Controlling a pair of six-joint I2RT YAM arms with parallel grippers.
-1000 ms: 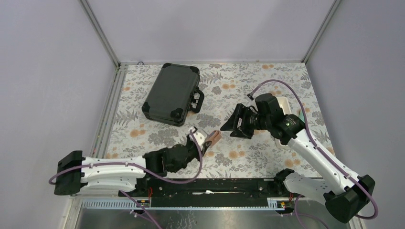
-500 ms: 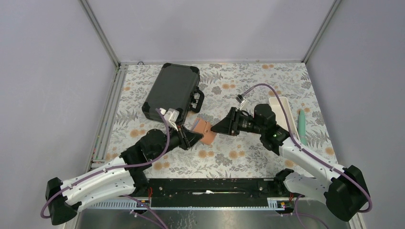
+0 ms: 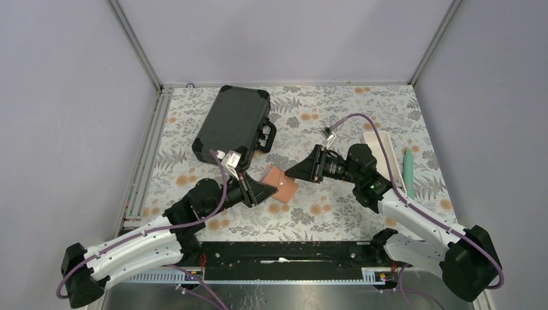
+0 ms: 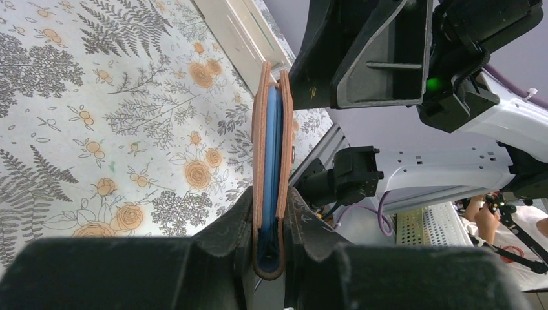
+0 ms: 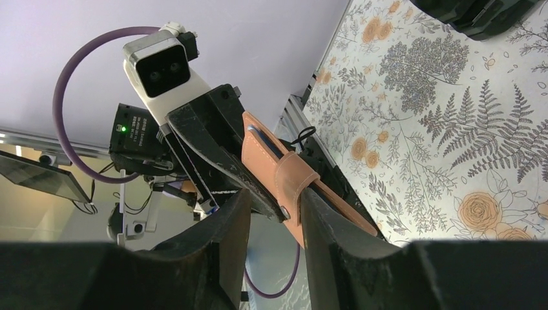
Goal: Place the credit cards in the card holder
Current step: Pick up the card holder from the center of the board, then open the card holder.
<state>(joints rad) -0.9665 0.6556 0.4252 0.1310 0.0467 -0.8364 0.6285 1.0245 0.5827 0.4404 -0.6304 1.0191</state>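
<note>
Its jaws narrowing since a second ago, the right gripper is straddling the strap of the card holder, grip unclear, while the left gripper is clamping the wallet's folded end above the floral table.

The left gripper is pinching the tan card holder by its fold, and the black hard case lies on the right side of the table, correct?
Not quite: the top view shows the black hard case on the table's far left side. The left gripper does pinch the card holder by its fold.
</note>
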